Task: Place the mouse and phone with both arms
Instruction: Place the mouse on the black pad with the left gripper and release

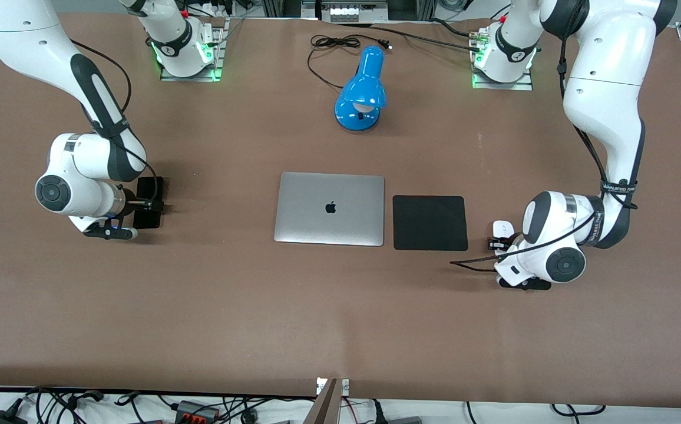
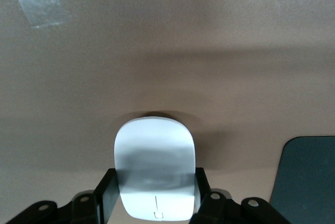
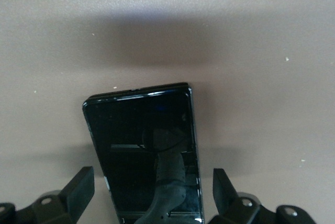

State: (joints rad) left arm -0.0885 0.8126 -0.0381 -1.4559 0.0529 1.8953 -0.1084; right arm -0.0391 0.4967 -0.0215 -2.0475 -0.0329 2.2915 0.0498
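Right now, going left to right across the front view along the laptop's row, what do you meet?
right gripper straddling the phone → laptop → mouse pad → mouse between the fingers of the left gripper.

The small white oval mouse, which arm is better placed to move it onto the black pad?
Left: its gripper already clamps the small white oval mouse beside the square black mouse pad.
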